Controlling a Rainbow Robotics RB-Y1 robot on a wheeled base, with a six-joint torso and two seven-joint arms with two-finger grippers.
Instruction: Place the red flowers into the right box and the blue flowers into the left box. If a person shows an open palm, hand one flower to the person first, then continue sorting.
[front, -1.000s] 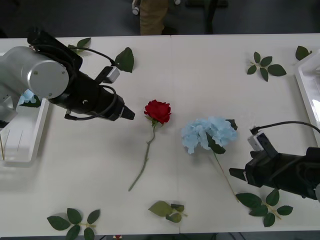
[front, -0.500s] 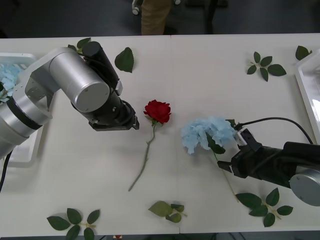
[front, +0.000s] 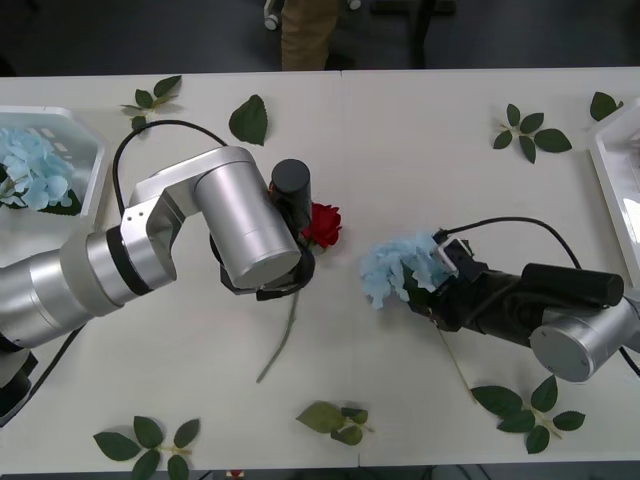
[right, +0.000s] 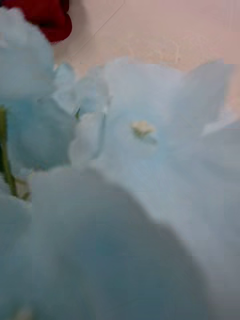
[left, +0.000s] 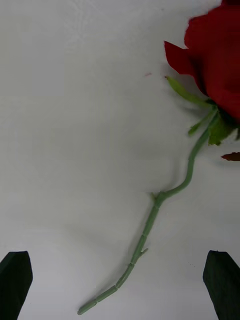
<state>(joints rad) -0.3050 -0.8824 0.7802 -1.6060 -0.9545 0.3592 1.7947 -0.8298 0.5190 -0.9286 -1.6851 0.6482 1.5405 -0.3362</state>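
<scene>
A red rose (front: 322, 224) lies mid-table, its stem (front: 285, 340) running toward the front edge. My left arm (front: 250, 235) hangs over it. In the left wrist view my left gripper (left: 118, 272) is open, its black fingertips (left: 15, 282) on either side of the stem (left: 150, 225) below the rose head (left: 220, 55). A blue hydrangea (front: 395, 265) lies to the right of the rose. My right gripper (front: 432, 290) is pressed against its head, and pale blue petals (right: 135, 165) crowd the right wrist view. The left box (front: 88, 140) holds another blue hydrangea (front: 30, 180). The right box (front: 612, 190) shows as an edge.
Loose green leaf sprigs lie around the table: far left (front: 250, 118), far right (front: 530, 135), front left (front: 148, 442), front middle (front: 335, 420) and front right (front: 525, 408). A person's tan trouser legs (front: 305, 35) stand beyond the far edge.
My left arm has swung right and come over the rose, uncovering the left box. My right arm has slid left up the hydrangea's stem to its head.
</scene>
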